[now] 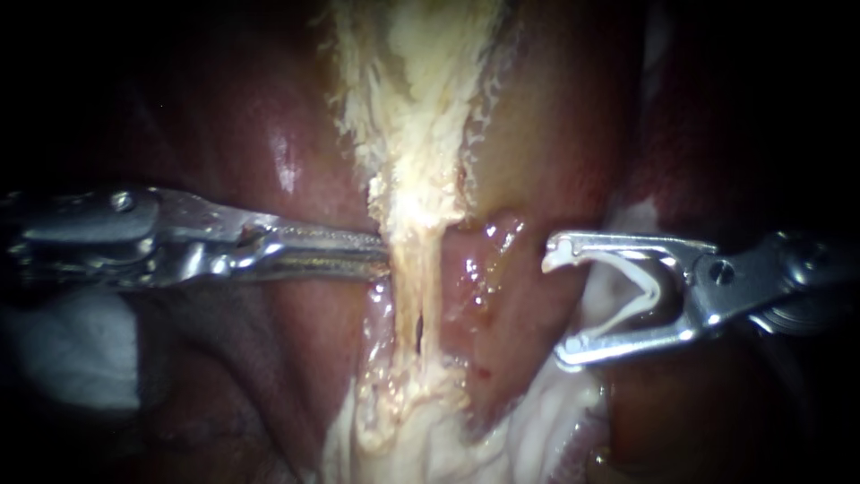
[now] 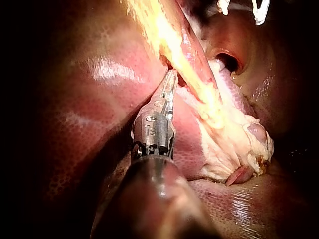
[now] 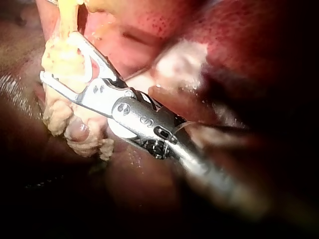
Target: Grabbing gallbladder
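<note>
The left instrument [image 1: 381, 254] is resting its narrow end effector at the left edge of the pale fibrous strand [image 1: 414, 269], while the tan gallbladder [image 1: 524, 134] is lying just right of that strand against the liver [image 1: 260, 125], and the right instrument [image 1: 557, 309] is hovering nearby, its wide-spread end effector holding a white clip [image 1: 647, 296].

left tool [image 1: 383, 255] and right tool [image 1: 555, 306] are shiny silver metal with pivot screws.
</note>
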Robot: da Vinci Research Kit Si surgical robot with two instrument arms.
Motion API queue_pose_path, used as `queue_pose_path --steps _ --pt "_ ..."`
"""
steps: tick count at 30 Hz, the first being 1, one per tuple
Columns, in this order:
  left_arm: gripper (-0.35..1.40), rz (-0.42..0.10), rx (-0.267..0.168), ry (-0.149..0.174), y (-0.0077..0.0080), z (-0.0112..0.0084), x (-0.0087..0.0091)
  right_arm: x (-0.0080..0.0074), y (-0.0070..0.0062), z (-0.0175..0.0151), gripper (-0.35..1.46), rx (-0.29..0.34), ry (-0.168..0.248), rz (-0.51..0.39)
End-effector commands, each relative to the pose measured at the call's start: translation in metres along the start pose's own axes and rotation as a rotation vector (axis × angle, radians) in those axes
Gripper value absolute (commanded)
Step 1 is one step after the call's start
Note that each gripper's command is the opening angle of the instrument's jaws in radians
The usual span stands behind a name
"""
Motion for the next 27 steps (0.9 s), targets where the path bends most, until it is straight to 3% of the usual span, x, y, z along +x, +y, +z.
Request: queue_pose_path --steps 1,9,17,27 --pt "0.04 0.003 -0.001 0.0 -0.0001 -0.0002 0.0 0.0 0.0 0.0 0.56 0.0 0.0 0.0" --pt "0.26 -0.005 0.006 0.002 -0.0009 -0.0019 -0.0003 0.0 0.0 0.0 0.56 0.0 0.0 0.0" --pt "0.31 -0.01 0.014 0.005 -0.0024 -0.0038 -0.0013 -0.0001 0.0001 0.0 0.56 -0.001 0.0 0.0" --pt "0.31 -0.017 0.017 0.005 -0.0029 -0.0067 -0.0026 -0.0001 0.0001 0.0 0.56 0.0 0.0 0.0"
